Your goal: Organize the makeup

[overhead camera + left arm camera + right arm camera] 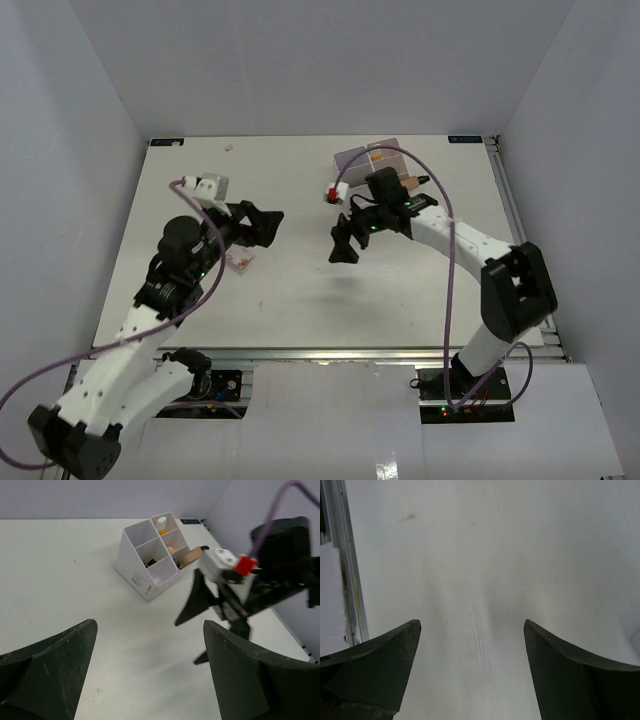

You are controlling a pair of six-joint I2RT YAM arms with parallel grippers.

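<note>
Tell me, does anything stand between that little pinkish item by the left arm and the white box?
Yes, partly. The open right end effector hangs close to the straight line from the small pinkish item to the white box. No loose thing lies between them.

White matte table (300,300) boxed in by plain pale grey walls (300,60) on three sides. Aluminium rail (330,355) along the near edge, and a second rail (508,220) down the right side. Lighting is even, with soft shadows only.
</note>
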